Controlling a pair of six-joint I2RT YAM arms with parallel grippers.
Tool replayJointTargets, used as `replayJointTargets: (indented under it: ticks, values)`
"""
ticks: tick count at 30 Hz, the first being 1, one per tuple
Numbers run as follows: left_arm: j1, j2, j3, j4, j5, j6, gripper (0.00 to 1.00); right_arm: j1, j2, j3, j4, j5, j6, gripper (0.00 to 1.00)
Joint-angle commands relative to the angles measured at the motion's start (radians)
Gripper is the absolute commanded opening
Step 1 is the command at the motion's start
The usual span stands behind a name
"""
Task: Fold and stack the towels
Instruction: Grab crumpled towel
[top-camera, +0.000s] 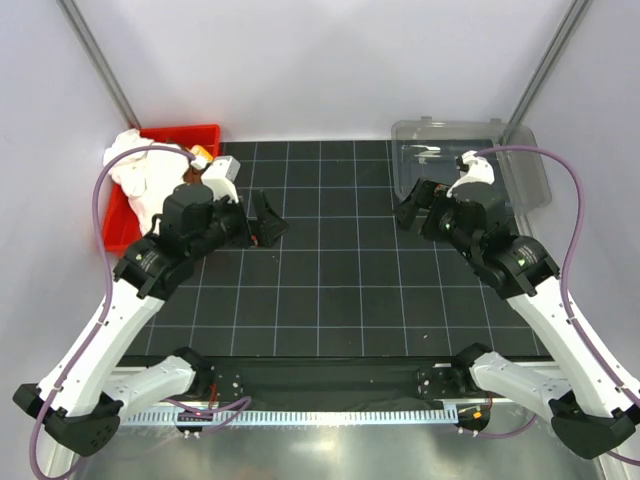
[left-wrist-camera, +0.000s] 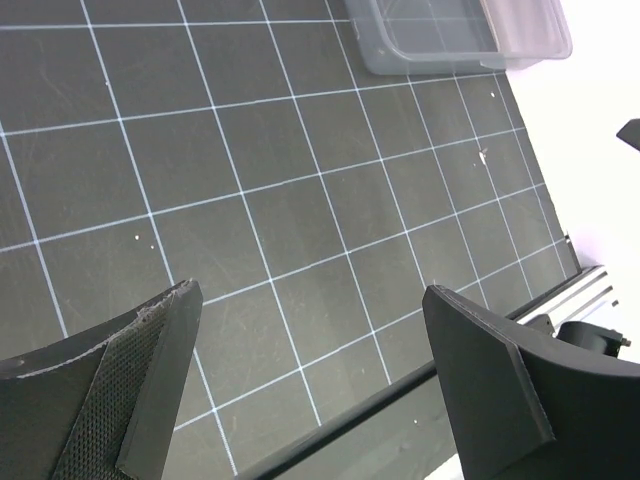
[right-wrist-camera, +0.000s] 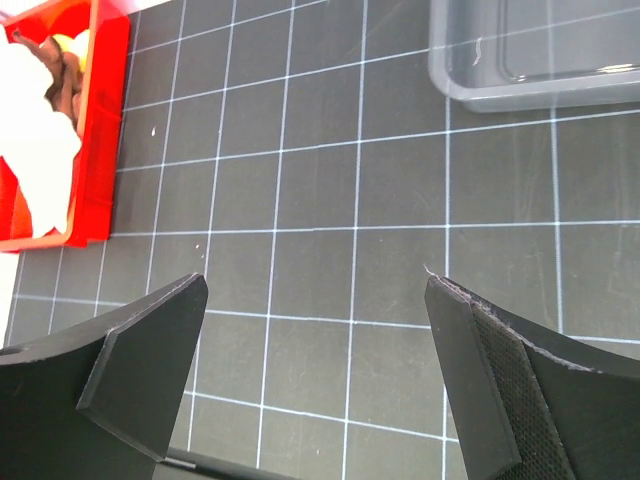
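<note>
Towels (top-camera: 140, 170) sit bunched together in a red bin (top-camera: 185, 135) at the far left corner of the table. A white one lies on top and spills over the rim, and the right wrist view shows slivers of brown and yellow cloth tucked beneath it. None is spread out or folded, so the job looks unstarted. The bin probably serves as the supply, and the clear tub (top-camera: 520, 175) at the far right, which has nothing in it that I can see, may be meant for the finished stack. The left gripper (top-camera: 262, 222) hangs just beside the red bin with its jaws spread wide and nothing between them, a sensible stance for reaching in. The right gripper (top-camera: 412, 210) is equally wide and bare-handed near the clear tub, well apart from the cloth. Between them a black mat (top-camera: 330, 290) ruled with a white grid offers a flat, bare stretch suited to laying a towel out. Plain white walls (top-camera: 320, 70) close in the space, with slanted metal poles (top-camera: 95, 50) at the corners and a ribbed metal rail (top-camera: 330, 415) along the near edge.
</note>
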Motion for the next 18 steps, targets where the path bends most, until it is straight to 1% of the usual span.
replayJointTargets:
  ticks: [1, 4, 6, 7, 8, 10, 11, 12, 13, 14, 15, 17, 18]
  values:
    - [0.001, -0.019, 0.033, 0.01, 0.015, 0.026, 0.96, 0.001, -0.014, 0.015, 0.01, 0.056, -0.014, 1.0]
    - [0.001, -0.014, 0.045, 0.001, -0.025, 0.035, 0.96, 0.003, 0.001, 0.04, -0.007, 0.057, -0.014, 1.0]
    - [0.001, 0.004, 0.075, -0.024, -0.133, 0.051, 0.96, 0.003, 0.006, 0.058, -0.013, 0.056, -0.012, 1.0]
    - [0.003, 0.013, 0.104, -0.047, -0.275, 0.067, 0.96, 0.001, 0.003, 0.058, -0.013, 0.057, -0.012, 1.0]
    - [0.003, 0.027, 0.118, -0.054, -0.343, 0.072, 0.97, 0.001, 0.001, 0.054, -0.012, 0.058, -0.014, 1.0]
    - [0.047, 0.094, 0.15, -0.062, -0.442, 0.098, 0.97, 0.003, -0.004, 0.041, 0.005, 0.053, -0.018, 1.0]
    - [0.126, 0.122, 0.179, -0.061, -0.457, 0.104, 0.97, 0.003, -0.007, 0.028, 0.008, 0.048, -0.031, 1.0]
    - [0.182, 0.148, 0.189, -0.056, -0.442, 0.11, 0.96, 0.003, -0.01, 0.023, 0.019, 0.042, -0.041, 1.0]
    - [0.245, 0.209, 0.195, -0.03, -0.412, 0.112, 0.95, 0.001, -0.013, 0.017, 0.028, 0.016, -0.052, 1.0]
    - [0.312, 0.239, 0.2, -0.016, -0.369, 0.098, 0.94, 0.003, -0.023, -0.005, 0.043, -0.004, -0.081, 1.0]
    - [0.434, 0.278, 0.203, 0.002, -0.303, 0.089, 0.93, 0.003, -0.027, -0.015, 0.072, -0.024, -0.09, 1.0]
    - [0.556, 0.403, 0.223, 0.053, -0.232, 0.078, 0.86, 0.003, -0.036, -0.04, 0.099, -0.071, -0.103, 1.0]
    - [0.595, 0.45, 0.259, 0.062, -0.221, 0.074, 0.82, 0.001, -0.037, -0.048, 0.115, -0.082, -0.107, 1.0]
